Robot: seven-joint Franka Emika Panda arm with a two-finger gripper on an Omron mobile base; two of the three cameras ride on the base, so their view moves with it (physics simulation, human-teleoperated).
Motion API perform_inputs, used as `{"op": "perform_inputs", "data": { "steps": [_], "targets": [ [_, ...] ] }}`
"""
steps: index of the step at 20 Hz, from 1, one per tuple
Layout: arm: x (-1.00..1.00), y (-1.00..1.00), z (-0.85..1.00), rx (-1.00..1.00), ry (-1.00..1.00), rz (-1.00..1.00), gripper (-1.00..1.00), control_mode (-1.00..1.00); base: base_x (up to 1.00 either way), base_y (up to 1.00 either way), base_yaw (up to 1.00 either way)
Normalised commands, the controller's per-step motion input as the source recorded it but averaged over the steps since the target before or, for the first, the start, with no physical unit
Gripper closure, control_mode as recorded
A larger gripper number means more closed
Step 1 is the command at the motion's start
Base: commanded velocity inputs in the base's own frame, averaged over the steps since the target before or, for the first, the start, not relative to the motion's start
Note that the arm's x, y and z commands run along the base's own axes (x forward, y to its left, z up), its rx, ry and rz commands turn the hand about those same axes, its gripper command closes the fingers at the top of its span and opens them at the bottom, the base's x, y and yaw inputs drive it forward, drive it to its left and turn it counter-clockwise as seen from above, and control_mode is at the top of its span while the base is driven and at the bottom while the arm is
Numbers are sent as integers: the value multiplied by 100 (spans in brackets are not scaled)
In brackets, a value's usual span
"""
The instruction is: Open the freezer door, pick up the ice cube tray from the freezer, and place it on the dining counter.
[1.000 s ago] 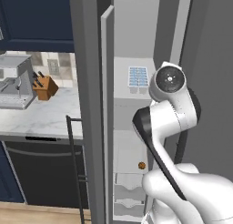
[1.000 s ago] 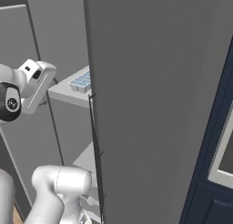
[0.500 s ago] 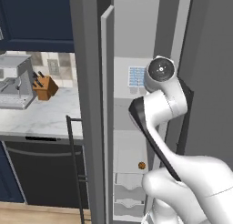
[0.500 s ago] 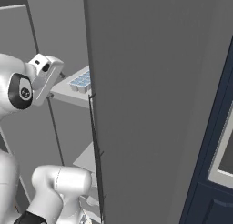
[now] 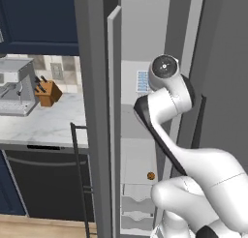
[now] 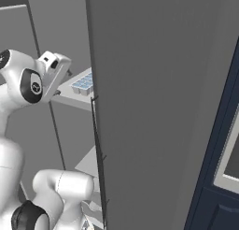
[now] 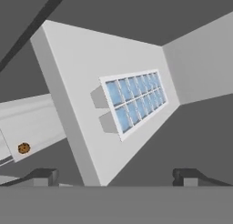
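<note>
- Reaching into the tall narrow freezer compartment of the dark grey fridge [image 5: 145, 48] is where things stand, with the flat dark grey freezer door [image 5: 94, 111] and its thin black bar handle [image 5: 80, 174] swung out to the left, so the opening step looks done to me.
- The small white ice cube tray with two rows of pale blue cubes [image 7: 134, 101] lies flat on a light grey shelf [image 7: 73, 73], set toward the front of it, close to the shelf's front edge.
- The gripper [image 7: 116, 175] has its two dark fingers [image 7: 43, 174] spread wide with nothing between them, and the tray sits ahead of them, not touched yet. My guess is they're spread like that so they can straddle the tray.
- From the right base camera the white hand [image 6: 55, 72] is tipped toward the shelf, just beside the tray [image 6: 84, 82], angled to come at it from the front.
- A small round brown item [image 7: 23, 148] sits on a lower shelf, well apart from the tray, so it shouldn't get in the way.
- Nothing has gone to the dining bench yet; the pick is the next bit, I reckon.
</note>
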Motion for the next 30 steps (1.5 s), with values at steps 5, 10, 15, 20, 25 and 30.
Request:
{"op": "perform_inputs", "data": {
  "steps": [5,10,15,20,25,30],
  "targets": [
    [34,-4,-6,0,1,0,-100,-100,0,0,0],
    [28,-2,-17,0,1,0,-100,-100,0,0,0],
    [18,0,-26,0,1,0,-100,-100,0,0,0],
    [19,-3,-22,0,0,0,-100,-100,0,0,0],
    [28,-3,-11,0,0,0,-100,-100,0,0,0],
    [24,-5,-10,0,0,0,-100,-100,0,0,0]
  ]
}}
